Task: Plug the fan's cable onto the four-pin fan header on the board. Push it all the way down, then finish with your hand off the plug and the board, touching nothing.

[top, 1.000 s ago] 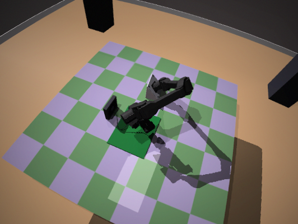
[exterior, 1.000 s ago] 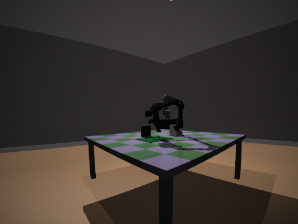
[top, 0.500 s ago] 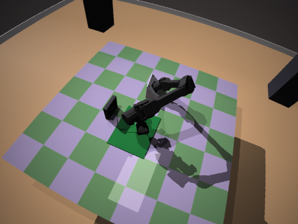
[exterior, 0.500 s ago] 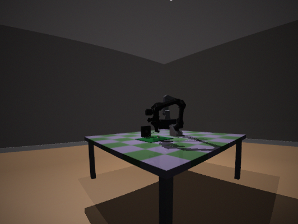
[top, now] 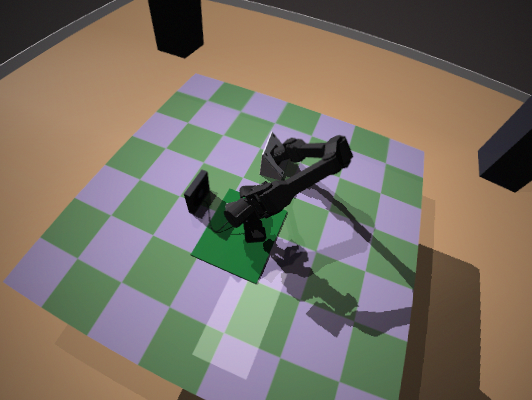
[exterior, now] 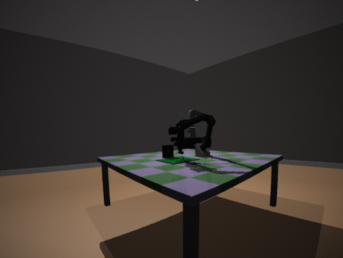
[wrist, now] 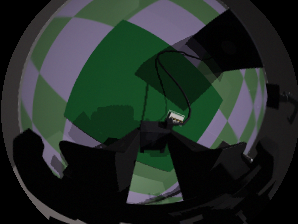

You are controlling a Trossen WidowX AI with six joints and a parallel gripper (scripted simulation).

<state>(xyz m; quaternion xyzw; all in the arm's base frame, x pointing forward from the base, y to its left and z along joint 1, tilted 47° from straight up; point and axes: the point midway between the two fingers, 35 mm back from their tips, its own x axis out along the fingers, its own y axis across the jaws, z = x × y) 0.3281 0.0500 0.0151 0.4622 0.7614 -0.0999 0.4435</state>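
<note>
The green board lies flat on the checkered table. The pale four-pin header stands on it, just up and right of my fingertips in the wrist view. My gripper hangs a little above the board. It is shut on the cable's plug, a dark block that is hard to make out against the black fingers. The thin black cable loops from the fan past the header to my fingertips. The plug's lower face and its exact tilt are hidden.
The black fan stands upright beside the board, and its shadow falls across one corner. The arm's grey base stands behind the board. The arm's shadow falls across the board and table.
</note>
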